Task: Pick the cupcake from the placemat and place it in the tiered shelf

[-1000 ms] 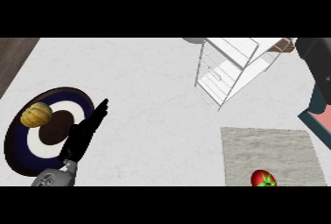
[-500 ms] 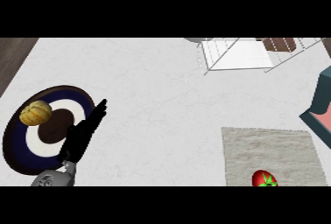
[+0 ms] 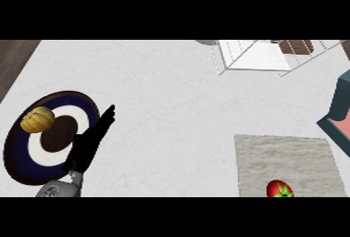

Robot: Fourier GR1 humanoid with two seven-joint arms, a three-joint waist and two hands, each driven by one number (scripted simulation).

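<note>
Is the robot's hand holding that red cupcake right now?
No, the cupcake sits alone on the placemat, while the left hand rests open beside the plate.

Even bright light, soft shadow beside left hand (edges slightly blurred), no glare.

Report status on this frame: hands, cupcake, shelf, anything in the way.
Left hand open, fingers straight, beside the plate. Right hand not in view. Red cupcake sits on the placemat. Tiered shelf at top, counter between unobstructed.
</note>
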